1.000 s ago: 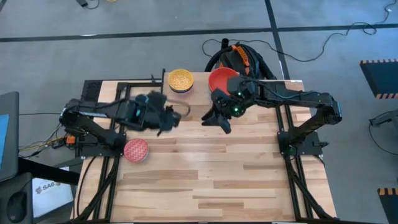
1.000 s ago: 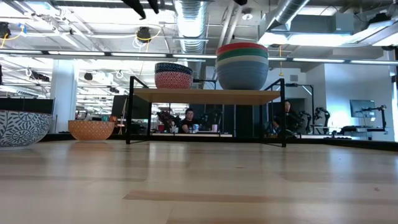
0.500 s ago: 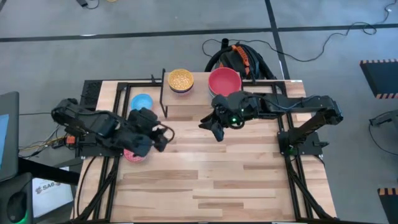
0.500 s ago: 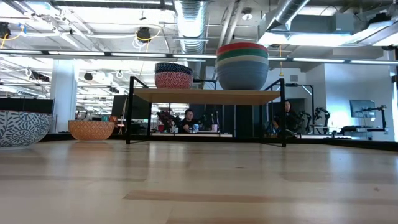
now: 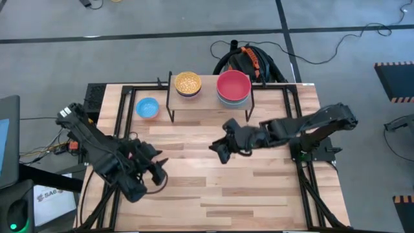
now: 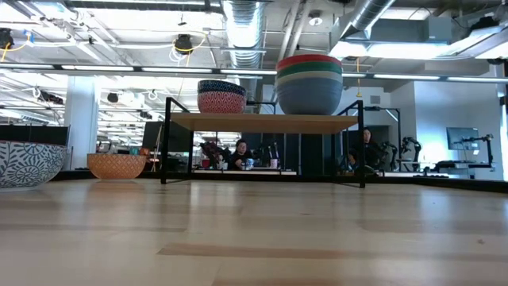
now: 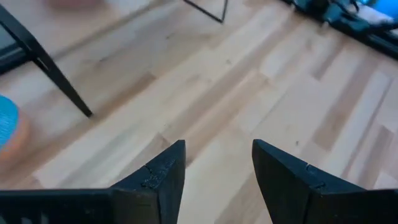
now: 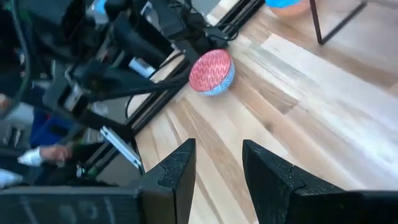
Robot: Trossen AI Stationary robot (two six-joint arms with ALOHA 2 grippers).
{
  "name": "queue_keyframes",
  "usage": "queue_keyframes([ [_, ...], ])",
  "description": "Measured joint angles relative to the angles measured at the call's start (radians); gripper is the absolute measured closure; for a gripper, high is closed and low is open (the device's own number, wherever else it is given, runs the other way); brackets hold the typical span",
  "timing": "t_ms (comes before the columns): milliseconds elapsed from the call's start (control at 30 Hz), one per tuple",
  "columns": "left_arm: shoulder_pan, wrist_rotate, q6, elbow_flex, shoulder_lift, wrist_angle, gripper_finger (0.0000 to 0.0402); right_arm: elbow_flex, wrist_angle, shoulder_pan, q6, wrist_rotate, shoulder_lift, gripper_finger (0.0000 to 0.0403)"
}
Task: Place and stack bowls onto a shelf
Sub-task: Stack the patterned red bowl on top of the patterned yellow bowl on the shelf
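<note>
- Hovering well above the table's near-left part, the left gripper (image 5: 154, 169) shows its fingers parted with only bare wood between them, carrying nothing.
- The right gripper (image 5: 218, 150) hangs mid-table in front of the shelf (image 5: 208, 107), fingers likewise apart and empty.
- On the shelf sits a stack topped by the red bowl (image 5: 233, 85), nested to save room, with the yellow bowl (image 5: 187, 82) beside it.
- The light blue bowl (image 5: 147, 107) waits on the table just left of the shelf.
- The red patterned bowl (image 8: 210, 72) lies by the left arm, probably the next pick.
</note>
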Motion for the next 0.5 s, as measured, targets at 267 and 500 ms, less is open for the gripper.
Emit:
queue_keyframes([
  [267, -0.079, 0.076, -0.027, -0.192, -0.002, 0.175, 0.0231, -0.157, 0.154, 0.059, 0.149, 0.082, 0.0, 0.0244],
  [500, -0.085, 0.148, -0.058, -0.339, -0.003, 0.306, 0.0231, -0.174, 0.205, 0.017, 0.116, 0.059, 0.134, 0.0244],
])
